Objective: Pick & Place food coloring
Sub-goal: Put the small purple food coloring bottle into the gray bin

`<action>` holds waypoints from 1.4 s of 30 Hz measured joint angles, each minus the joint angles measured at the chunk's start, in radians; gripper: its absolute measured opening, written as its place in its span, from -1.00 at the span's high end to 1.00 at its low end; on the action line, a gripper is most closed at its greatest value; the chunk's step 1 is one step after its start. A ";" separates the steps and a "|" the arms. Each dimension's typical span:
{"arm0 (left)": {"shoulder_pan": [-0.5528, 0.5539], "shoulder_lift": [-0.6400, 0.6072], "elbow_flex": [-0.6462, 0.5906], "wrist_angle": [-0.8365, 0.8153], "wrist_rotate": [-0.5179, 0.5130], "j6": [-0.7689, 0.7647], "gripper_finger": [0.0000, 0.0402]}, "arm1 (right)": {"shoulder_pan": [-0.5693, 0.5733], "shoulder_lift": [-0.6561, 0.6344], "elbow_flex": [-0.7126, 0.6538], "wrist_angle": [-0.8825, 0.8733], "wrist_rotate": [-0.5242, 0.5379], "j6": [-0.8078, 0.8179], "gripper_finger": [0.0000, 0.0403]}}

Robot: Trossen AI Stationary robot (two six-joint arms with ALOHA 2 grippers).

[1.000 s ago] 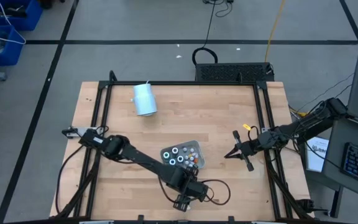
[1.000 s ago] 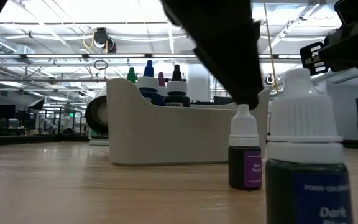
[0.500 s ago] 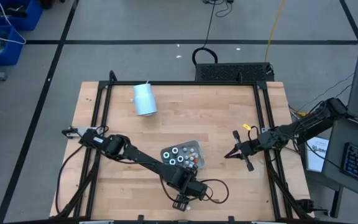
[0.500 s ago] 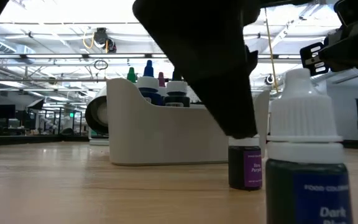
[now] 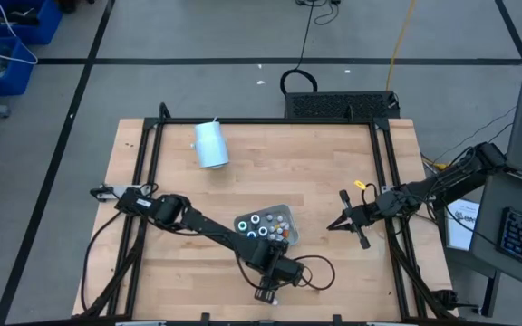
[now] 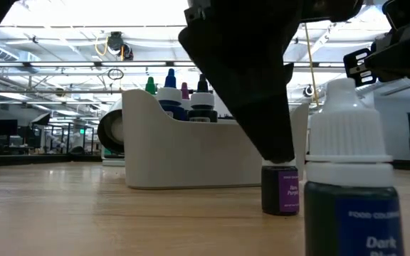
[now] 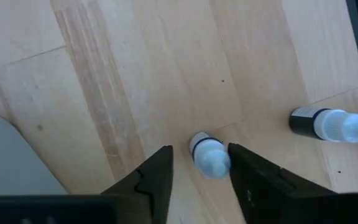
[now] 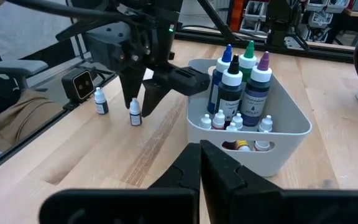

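While the dark-blue food coloring bottle (image 6: 347, 178) stands nearest | left gripper (image 7: 199, 163) straddles the purple bottle (image 6: 280, 188), fingers parted, ungripped | tray (image 8: 291, 134) of bottles beyond | right gripper (image 5: 338, 217) waits far right, fingers together.

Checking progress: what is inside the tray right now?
The tray holds four tall bottles and several small white-capped ones. Its wall hides the floor and any bottles lying lower.
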 joint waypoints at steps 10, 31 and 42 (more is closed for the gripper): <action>-0.005 0.000 0.016 -0.019 0.030 0.032 0.73 | 0.000 0.000 0.000 0.000 0.000 0.000 1.00; 0.197 -0.206 0.055 -0.184 -0.190 0.129 0.73 | 0.005 0.004 0.000 0.002 0.000 0.026 1.00; 0.277 -0.205 -0.110 -0.116 -0.215 0.124 0.73 | 0.009 0.010 0.000 -0.012 -0.003 0.015 1.00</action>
